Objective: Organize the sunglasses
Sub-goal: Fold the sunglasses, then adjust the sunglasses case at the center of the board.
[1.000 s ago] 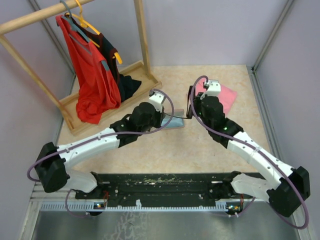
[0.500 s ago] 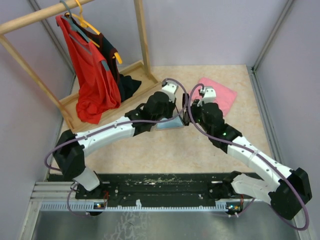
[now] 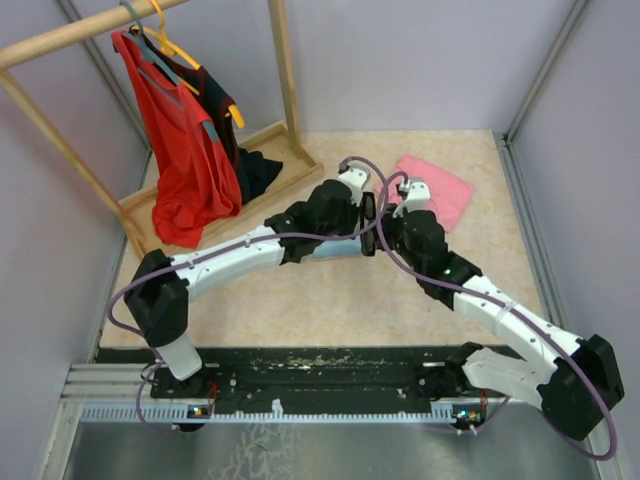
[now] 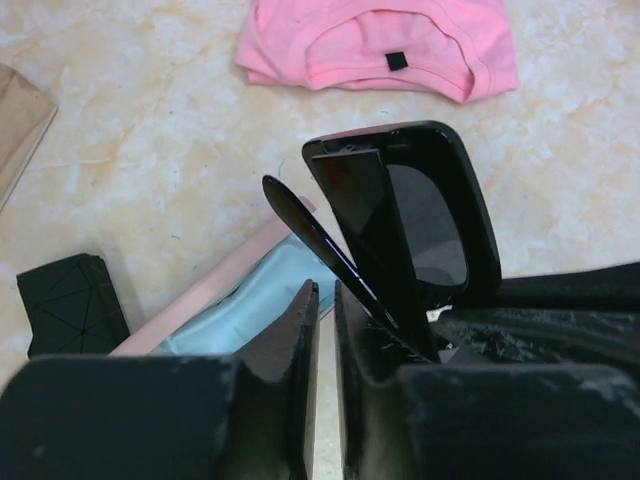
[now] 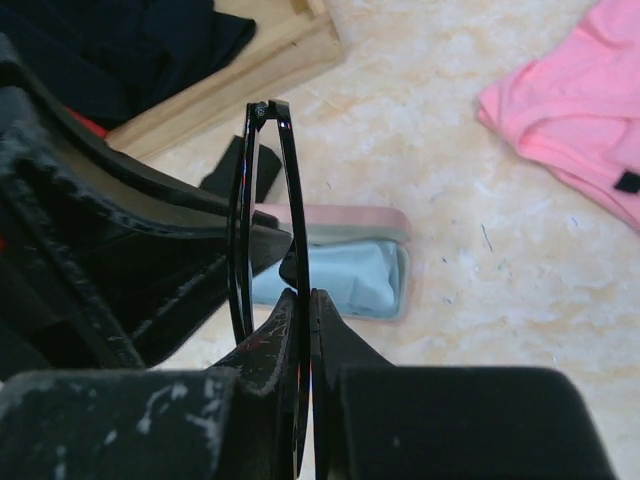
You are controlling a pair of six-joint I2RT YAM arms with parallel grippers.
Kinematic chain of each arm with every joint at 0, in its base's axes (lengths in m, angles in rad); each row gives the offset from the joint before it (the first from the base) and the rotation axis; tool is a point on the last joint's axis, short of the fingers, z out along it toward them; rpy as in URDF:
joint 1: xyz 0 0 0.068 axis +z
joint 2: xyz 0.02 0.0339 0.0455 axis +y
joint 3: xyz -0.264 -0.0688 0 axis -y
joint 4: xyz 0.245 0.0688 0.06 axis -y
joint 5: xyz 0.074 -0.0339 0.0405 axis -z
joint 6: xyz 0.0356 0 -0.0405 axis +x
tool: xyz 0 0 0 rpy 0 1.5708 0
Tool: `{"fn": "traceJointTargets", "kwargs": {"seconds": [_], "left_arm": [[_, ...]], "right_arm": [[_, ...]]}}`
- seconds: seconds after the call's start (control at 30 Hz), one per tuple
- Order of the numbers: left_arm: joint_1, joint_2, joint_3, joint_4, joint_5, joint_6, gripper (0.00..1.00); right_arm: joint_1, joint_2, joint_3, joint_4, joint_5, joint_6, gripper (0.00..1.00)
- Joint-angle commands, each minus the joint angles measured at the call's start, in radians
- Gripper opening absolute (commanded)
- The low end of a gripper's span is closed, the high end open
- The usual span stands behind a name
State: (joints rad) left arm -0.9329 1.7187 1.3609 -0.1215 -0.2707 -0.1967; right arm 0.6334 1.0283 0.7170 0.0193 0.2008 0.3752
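Observation:
My right gripper [image 5: 306,295] is shut on the black sunglasses [image 5: 290,200] and holds them upright above the table, one lens edge pinched between its fingers. In the left wrist view the same sunglasses [image 4: 420,210] stand just right of my left gripper [image 4: 326,290], with one temple [image 4: 310,235] swung out toward it. The left jaws stand a narrow gap apart with only floor showing between them. From above, both grippers meet at the sunglasses [image 3: 369,222]. Below them the pink case [image 4: 240,300] lies open, showing its light blue lining [image 5: 340,270].
A black patterned case [image 4: 70,300] lies left of the pink one. A pink shirt [image 3: 440,190] is spread at the back right. A wooden clothes rack [image 3: 200,150] with red and dark garments stands at the back left.
My left arm has swung right, up to the sunglasses held by the right gripper, and its jaws have parted slightly. The right gripper has kept its hold and shifted a little left.

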Motion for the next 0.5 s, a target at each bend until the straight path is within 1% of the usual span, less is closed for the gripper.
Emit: {"fn": "traceJointTargets", "kwargs": {"seconds": [0.0,0.03,0.1,0.17,0.27,0.33,0.37,0.47], "left_arm": [[0.060,-0.052,-0.022,0.055,0.111,0.101,0.27],[0.084,-0.065,-0.041,0.075,0.154,0.138,0.34],[0.132,-0.085,-0.074,0.113,0.197,0.219,0.47],[0.171,-0.086,-0.083,0.133,0.260,0.298,0.60],[0.239,-0.055,-0.063,0.121,0.434,0.392,0.74],[0.277,-0.014,-0.022,0.078,0.575,0.450,0.79],[0.288,0.011,0.007,0.045,0.624,0.480,0.82],[0.308,0.085,0.084,-0.066,0.688,0.569,0.86]], "right_arm": [[-0.050,-0.066,-0.012,-0.044,0.086,0.087,0.00],[-0.068,-0.086,-0.024,-0.064,0.085,0.100,0.00],[-0.098,-0.127,-0.042,-0.109,0.074,0.109,0.00],[-0.109,-0.167,-0.055,-0.157,0.071,0.107,0.00],[-0.115,-0.224,-0.067,-0.226,0.044,0.104,0.00],[-0.115,-0.253,-0.074,-0.252,0.008,0.106,0.00],[-0.115,-0.267,-0.080,-0.261,-0.009,0.108,0.00],[-0.115,-0.308,-0.104,-0.275,-0.057,0.116,0.00]]}}
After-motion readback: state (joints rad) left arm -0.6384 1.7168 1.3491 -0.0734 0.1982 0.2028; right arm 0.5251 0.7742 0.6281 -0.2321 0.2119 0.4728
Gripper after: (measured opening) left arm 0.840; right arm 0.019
